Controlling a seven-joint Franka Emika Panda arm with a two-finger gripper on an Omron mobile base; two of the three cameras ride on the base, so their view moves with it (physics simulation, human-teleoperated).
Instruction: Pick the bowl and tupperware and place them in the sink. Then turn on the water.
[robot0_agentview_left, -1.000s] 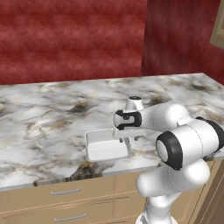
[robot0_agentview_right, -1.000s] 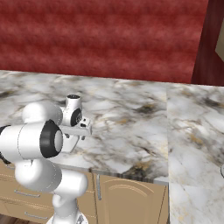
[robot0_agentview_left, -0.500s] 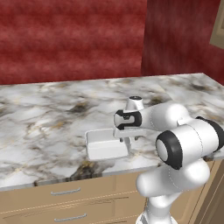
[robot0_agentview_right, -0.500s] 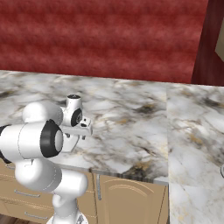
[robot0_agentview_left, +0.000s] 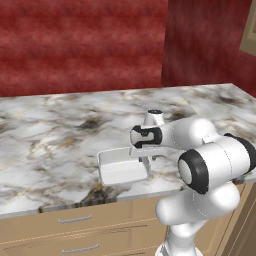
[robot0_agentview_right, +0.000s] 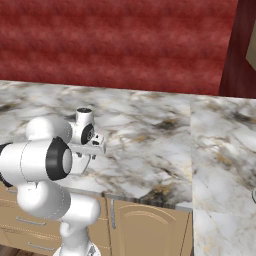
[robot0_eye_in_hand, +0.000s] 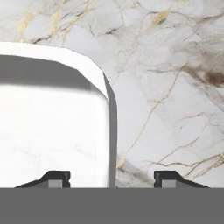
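Note:
The white tupperware (robot0_agentview_left: 119, 169) lies open-topped on the marble counter near its front edge. My gripper (robot0_agentview_left: 146, 163) points straight down over the container's right end. In the hand view the tupperware (robot0_eye_in_hand: 52, 131) takes up the left half, and its right wall runs up between my two fingertips. My gripper (robot0_eye_in_hand: 111, 179) straddles that wall, one tip inside and one outside, with a gap on each side, so it is open. The bowl, the sink and the water are out of view.
The marble counter (robot0_agentview_left: 50, 130) runs left to right in front of a red wall (robot0_agentview_left: 80, 45) and turns a corner on the right (robot0_agentview_right: 220, 150). Wooden drawers (robot0_agentview_left: 75, 225) lie under its front edge.
The fingers have drawn closer together around the tupperware's right wall. The arm and the container stay where they were.

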